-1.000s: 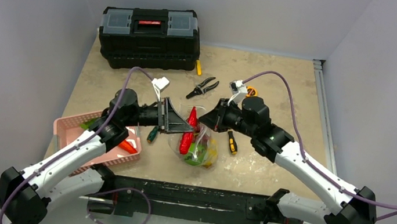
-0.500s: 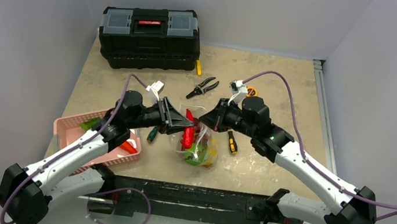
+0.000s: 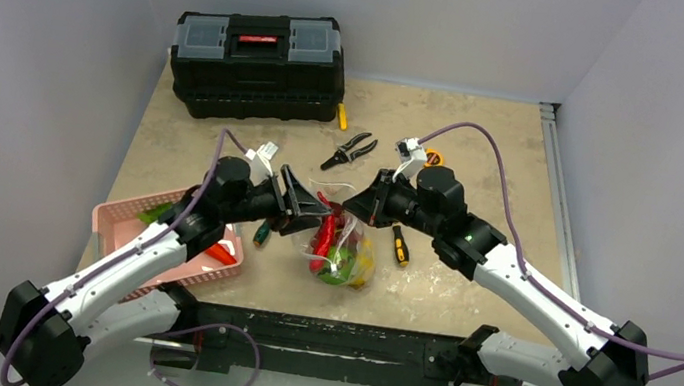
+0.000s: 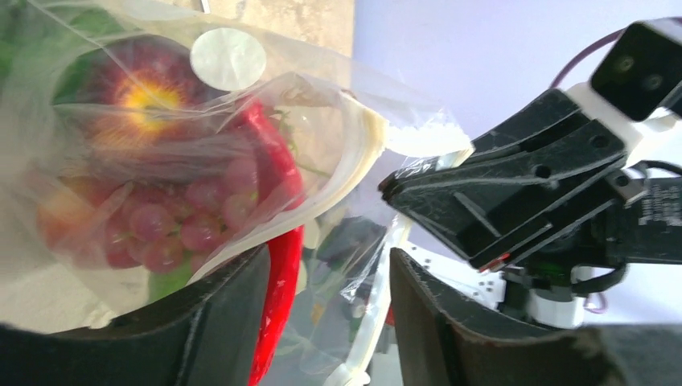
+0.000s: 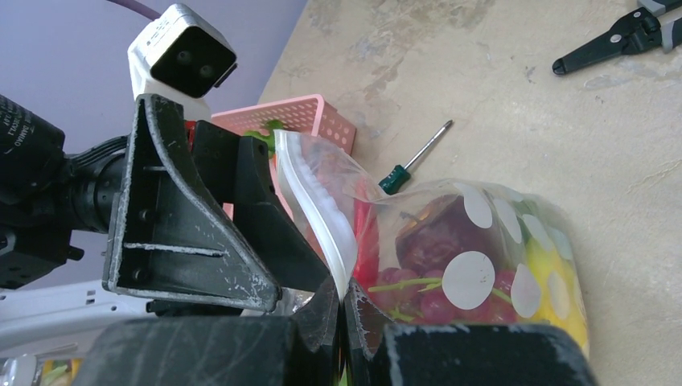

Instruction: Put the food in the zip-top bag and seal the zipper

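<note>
Clear white-dotted zip-top bag (image 3: 348, 263) stands mouth-up on your surface (image 3: 486, 143).
Your right gripper (image 3: 348, 205) pinches its whitish zipper strip (image 5: 318, 213); your left gripper (image 3: 323, 215) gapes, the glossy red chili (image 3: 321, 239) near-upright between its jaws.

Left arm (image 3: 120, 268) and right arm (image 3: 545, 302): white link shells between black joint housings, each ending in a black shoulder block on a common black base rail (image 3: 328, 337). A purple cable (image 3: 472, 124) runs along each arm to a small white, box-shaped wrist camera (image 5: 181, 52) with a dark lens face, and a green indicator light (image 3: 466, 237) shows on the right forearm. Left gripper (image 3: 322, 218) and right gripper (image 3: 348, 206): matte black, wedge-shaped fingers (image 5: 177, 241) with raised ribs, small round recesses and whitish scuffing along the edges.
</note>
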`<state>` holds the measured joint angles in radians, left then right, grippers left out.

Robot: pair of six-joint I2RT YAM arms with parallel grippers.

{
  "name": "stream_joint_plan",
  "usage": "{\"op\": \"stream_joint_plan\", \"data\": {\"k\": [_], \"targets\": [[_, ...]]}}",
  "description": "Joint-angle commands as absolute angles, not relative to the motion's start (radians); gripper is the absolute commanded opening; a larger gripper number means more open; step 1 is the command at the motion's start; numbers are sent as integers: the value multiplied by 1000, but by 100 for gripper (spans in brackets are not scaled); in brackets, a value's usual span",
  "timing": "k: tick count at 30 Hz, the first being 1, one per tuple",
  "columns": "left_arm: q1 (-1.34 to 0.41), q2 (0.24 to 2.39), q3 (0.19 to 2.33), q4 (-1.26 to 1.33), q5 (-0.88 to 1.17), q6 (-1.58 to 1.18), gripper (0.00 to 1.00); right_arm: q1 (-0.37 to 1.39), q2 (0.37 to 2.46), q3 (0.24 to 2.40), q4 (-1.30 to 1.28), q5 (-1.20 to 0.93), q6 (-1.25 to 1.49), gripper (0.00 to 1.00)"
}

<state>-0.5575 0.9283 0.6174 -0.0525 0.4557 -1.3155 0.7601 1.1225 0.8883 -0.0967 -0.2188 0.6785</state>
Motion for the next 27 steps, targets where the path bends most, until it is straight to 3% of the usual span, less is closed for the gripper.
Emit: {"op": "stream_joint_plan", "data": {"k": [1, 9, 14, 21, 27], "targets": [[-559, 865, 726, -206, 425, -1138, 58, 759, 1098, 925, -48, -206, 684, 0], [-560, 812, 899, -595, 372, -840, 60, 759, 1079, 931, -73, -184, 666, 0], [-560, 820, 890, -686, 326, -774, 59, 759, 1060, 919, -81, -175, 657, 0], [-560, 860, 745, -469, 459, -850, 59, 760, 1086, 933, -93, -213, 623, 0], [-572, 911, 728, -384, 510, -870, 47, 760, 1082, 953, -111, -203, 595, 0]]}}
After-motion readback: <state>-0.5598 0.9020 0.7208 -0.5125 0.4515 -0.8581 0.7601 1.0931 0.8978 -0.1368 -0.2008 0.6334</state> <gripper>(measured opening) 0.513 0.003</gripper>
